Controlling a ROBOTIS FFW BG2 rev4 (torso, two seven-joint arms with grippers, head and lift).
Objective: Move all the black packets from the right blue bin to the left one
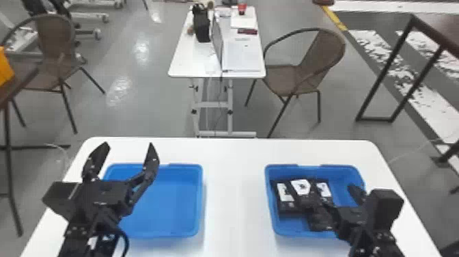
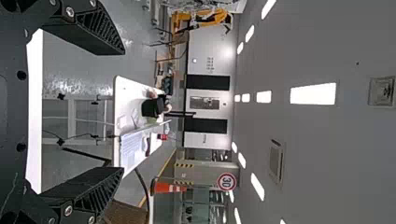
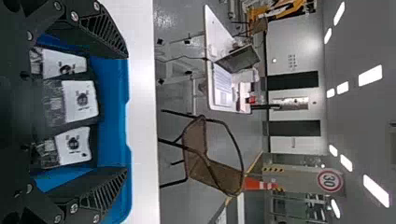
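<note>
Over the left blue bin (image 1: pixel 164 205), which has nothing in its visible part, my left gripper (image 1: pixel 126 150) is held high with its fingers spread. The left gripper (image 2: pixel 119 112) also stands open in its wrist view, nothing between the fingers. The right blue bin (image 1: pixel 341 171) holds several black packets (image 1: pixel 285 193) with white labels. My right gripper (image 1: pixel 333 188) is open over this bin, its arm hiding part of it. In the right wrist view three labelled packets (image 3: pixel 80 101) lie side by side below the right gripper (image 3: pixel 123 112), whose fingers are wide apart.
Both bins stand on a white table (image 1: pixel 234 191) with a strip of tabletop between them. Beyond its far edge are another white table (image 1: pixel 194 65) with a laptop, a brown chair (image 1: pixel 319 54) to the right and a second chair (image 1: pixel 54 41) at the left.
</note>
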